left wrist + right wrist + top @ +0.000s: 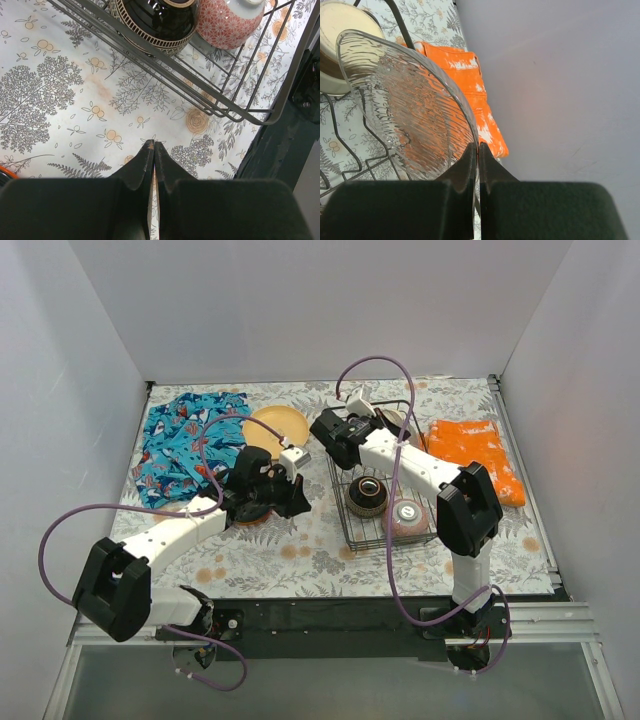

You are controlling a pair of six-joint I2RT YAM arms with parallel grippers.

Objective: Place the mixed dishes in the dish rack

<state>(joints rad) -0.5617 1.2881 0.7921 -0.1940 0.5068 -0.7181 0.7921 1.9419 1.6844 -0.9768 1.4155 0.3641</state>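
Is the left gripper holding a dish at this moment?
No, the left gripper is shut on nothing, over the table beside the dish rack.

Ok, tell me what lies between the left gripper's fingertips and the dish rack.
Nothing but the floral table covering: in the left wrist view the stretch from the left gripper to the dish rack is bare.

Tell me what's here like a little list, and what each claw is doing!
Left claw: shut, holding nothing, above the table beside the rack
Right claw: shut on the rim of a clear plate, over the rack
In the rack: dark bowl, pink bowl
Outside the rack: yellow plate, blue cloth, orange bag
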